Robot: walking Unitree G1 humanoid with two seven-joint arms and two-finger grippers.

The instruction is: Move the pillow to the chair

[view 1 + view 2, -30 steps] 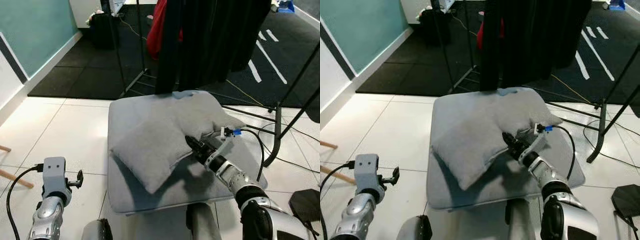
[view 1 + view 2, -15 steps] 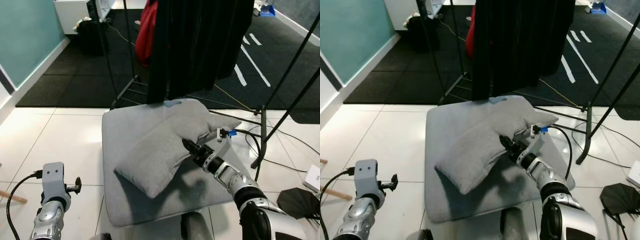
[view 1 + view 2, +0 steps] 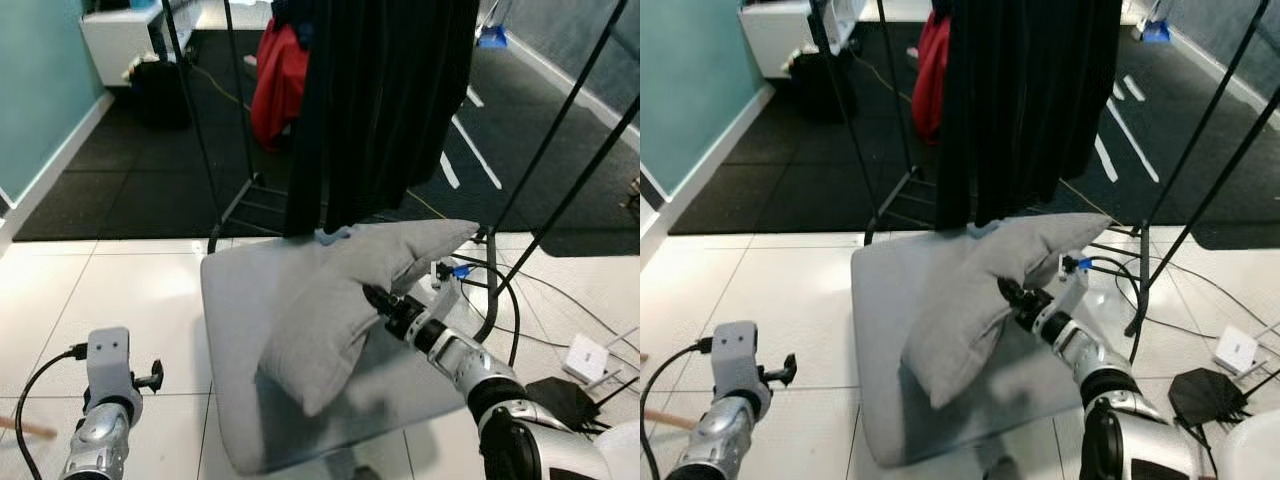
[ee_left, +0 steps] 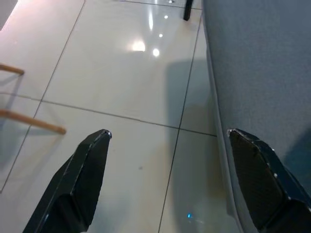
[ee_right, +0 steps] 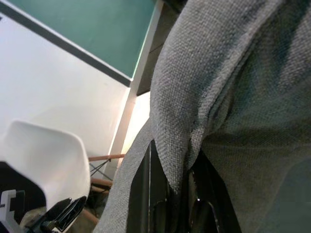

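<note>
The right gripper (image 3: 378, 300) pinched the soft grey fabric pillow (image 3: 345, 300), its two black fingers (image 5: 160, 204) closed tight on a fold of the cloth. The pillow hung up and out from that gripper, above the big flat grey cushion (image 3: 235, 300) on the white tiled floor (image 3: 110, 290). The left gripper (image 4: 167, 145) hung low over the floor, its fingers spread wide with nothing between them, just beside the cushion's edge. Black hanging clothes (image 3: 380, 100) were beyond the pillow.
</note>
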